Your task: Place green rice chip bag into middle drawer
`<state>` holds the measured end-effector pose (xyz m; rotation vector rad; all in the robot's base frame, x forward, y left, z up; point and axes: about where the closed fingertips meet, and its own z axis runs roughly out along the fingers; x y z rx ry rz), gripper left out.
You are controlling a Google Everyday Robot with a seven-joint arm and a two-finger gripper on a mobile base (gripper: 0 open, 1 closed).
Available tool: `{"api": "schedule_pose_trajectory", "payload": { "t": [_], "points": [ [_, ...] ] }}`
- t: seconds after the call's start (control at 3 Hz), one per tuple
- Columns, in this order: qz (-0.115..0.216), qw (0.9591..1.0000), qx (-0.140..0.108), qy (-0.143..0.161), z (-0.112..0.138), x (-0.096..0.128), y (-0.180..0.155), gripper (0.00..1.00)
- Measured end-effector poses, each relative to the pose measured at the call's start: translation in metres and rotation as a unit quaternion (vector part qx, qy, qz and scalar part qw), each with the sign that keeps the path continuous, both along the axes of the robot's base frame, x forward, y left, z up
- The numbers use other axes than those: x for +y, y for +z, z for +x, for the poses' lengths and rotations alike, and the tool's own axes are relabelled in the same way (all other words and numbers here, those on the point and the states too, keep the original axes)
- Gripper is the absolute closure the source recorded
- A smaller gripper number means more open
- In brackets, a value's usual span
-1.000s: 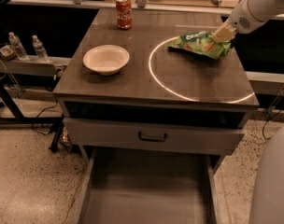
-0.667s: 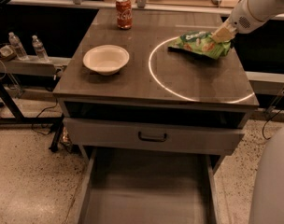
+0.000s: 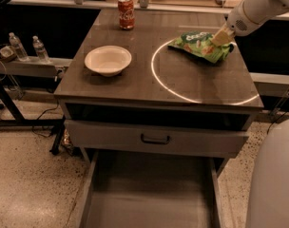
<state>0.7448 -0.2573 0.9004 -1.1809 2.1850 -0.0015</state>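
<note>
Lamplight drew a bright ring across the dark desk in the one camera view, and the green rice chip bag lay flat on that ring's far right arc, near the desk's right edge. The gripper had its tan tip over the bag's right end, at the end of a white arm that reached in from the upper right; whether or not it was clamped on the bag I could not tell. A white bowl sat on the left side of the desk, well apart from the bag, and a red soda can stood upright at the far edge. Under the top, a grey drawer front with a dark handle stood shut. Below it the middle drawer was pulled out towards me, its floor bare.
</note>
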Motion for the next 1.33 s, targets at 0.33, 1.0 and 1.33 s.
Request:
{"api": "schedule_pose_trajectory", "payload": {
  "t": [0.33, 1.0, 1.33],
  "points": [
    [-0.006, 1.0, 0.003, 0.0, 0.002, 0.005, -0.002, 0.3],
    [-0.013, 0.9999, 0.011, -0.002, 0.005, 0.013, -0.006, 0.0],
    [0.004, 0.9994, 0.034, -0.009, 0.012, 0.014, -0.025, 0.0]
  ]
}}
